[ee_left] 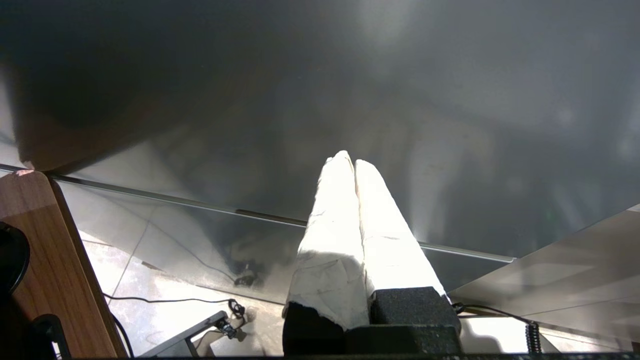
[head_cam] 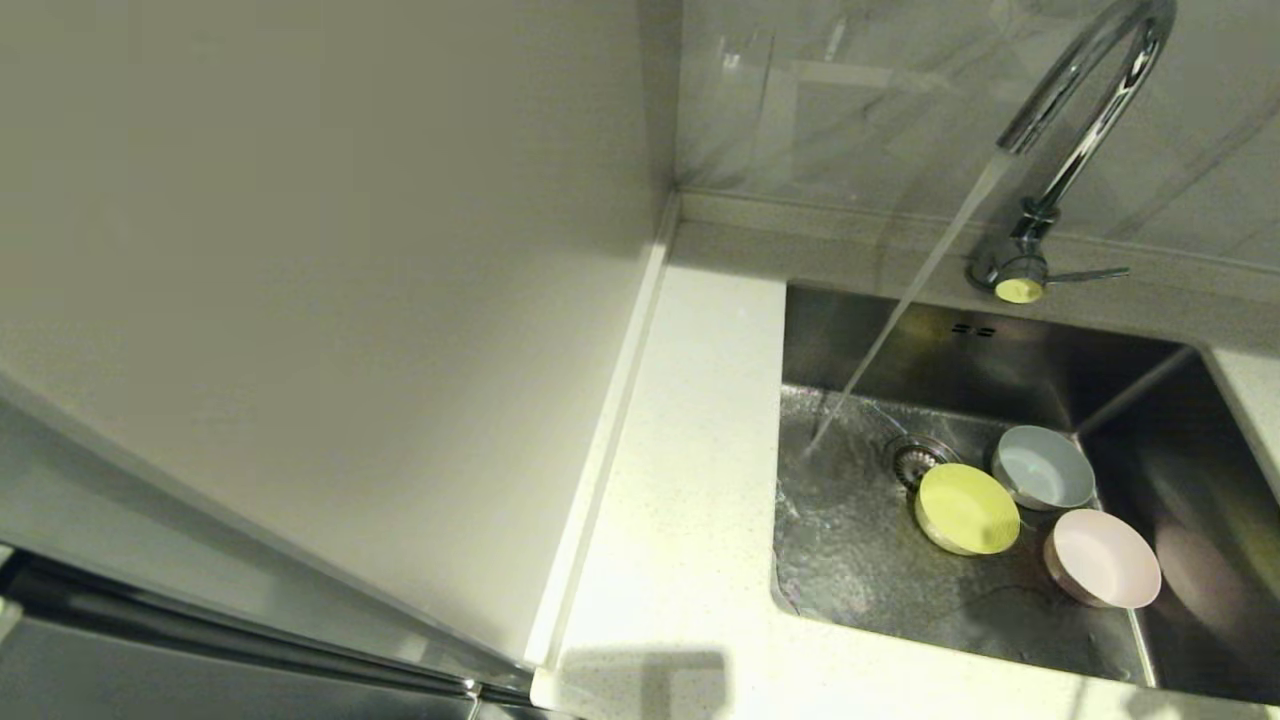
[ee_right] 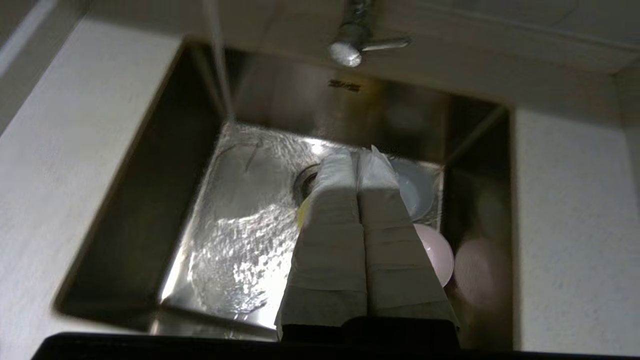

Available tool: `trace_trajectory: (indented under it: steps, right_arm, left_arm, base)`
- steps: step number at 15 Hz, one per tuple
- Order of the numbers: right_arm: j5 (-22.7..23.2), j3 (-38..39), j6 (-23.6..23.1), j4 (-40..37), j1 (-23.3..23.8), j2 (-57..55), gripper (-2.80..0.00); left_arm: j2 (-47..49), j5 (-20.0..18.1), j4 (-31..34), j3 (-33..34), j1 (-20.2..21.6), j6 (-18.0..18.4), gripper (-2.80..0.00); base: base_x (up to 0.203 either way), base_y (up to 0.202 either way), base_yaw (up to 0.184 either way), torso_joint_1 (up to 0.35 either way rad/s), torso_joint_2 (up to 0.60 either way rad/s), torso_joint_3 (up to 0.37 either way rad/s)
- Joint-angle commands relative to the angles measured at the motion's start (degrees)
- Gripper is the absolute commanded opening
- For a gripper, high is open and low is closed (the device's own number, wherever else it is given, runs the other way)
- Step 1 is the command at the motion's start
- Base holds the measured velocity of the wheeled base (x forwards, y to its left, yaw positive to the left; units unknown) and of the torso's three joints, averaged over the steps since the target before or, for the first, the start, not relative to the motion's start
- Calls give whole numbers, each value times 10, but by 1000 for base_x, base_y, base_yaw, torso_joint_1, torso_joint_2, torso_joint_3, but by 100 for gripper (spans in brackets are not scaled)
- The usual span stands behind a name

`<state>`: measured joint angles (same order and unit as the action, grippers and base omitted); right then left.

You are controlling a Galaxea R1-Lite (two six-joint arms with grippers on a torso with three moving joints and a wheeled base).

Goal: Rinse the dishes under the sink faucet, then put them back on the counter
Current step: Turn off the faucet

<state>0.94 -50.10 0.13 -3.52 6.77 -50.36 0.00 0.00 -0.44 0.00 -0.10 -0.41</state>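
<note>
Three bowls lie in the steel sink (head_cam: 860, 560): a yellow-green bowl (head_cam: 967, 509) next to the drain (head_cam: 915, 458), a grey-blue bowl (head_cam: 1043, 468) behind it and a pink bowl (head_cam: 1103, 558) to the right. Water runs from the chrome faucet (head_cam: 1085, 100) onto the sink floor left of the drain. My right gripper (ee_right: 356, 159) hangs above the sink, shut and empty, with the grey-blue bowl (ee_right: 415, 187) and pink bowl (ee_right: 437, 252) showing beside its fingers. My left gripper (ee_left: 350, 162) is shut, parked low facing a grey panel. Neither gripper shows in the head view.
The white speckled counter (head_cam: 680, 480) runs left of and in front of the sink, bounded by a raised edge strip (head_cam: 610, 430) and an off-white wall panel (head_cam: 350, 300). The faucet lever (head_cam: 1090, 273) points right. A wooden board (ee_left: 55, 265) and cables lie below the left gripper.
</note>
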Motion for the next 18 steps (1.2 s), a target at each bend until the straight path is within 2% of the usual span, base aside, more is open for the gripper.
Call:
trace_trajectory:
  steps: [1,3,5,10,11,14,16,18]
  right_arm:
    - [-21,-70,-18,-35,27,-120,-280]
    - [-77,-85,-72,-46,36,-160,-280]
    - [-114,-101,-97,-48,38,-191,-280]
    - [-125,-147,-112,-73,39,-271,-280]
    - [-125,-175,-99,-110,39,-293,-280]
    - [-117,-263,1,-244,67,-365,-280]
    - [-73,-292,26,-304,117,-411,-280]
    - [0,-335,33,-379,156,-464,-280]
  left_arm:
    - [0,0,0,2,0,0,-280]
    - [0,0,0,2,0,0,-280]
    - [0,0,0,2,0,0,-280]
    - [0,0,0,2,0,0,-280]
    - [0,0,0,2,0,0,-280]
    - [0,0,0,2,0,0,-280]
    - [0,0,0,2,0,0,-280]
    - [0,0,0,2,0,0,-280]
  base:
    - [0,0,0,0,0,0]
    - [0,0,0,0,0,0]
    - [0,0,0,0,0,0]
    - [0,0,0,0,0,0]
    - [0,0,0,0,0,0]
    - [0,0,0,0,0,0]
    - [0,0,0,0,0,0]
    - [0,0,0,0,0,0]
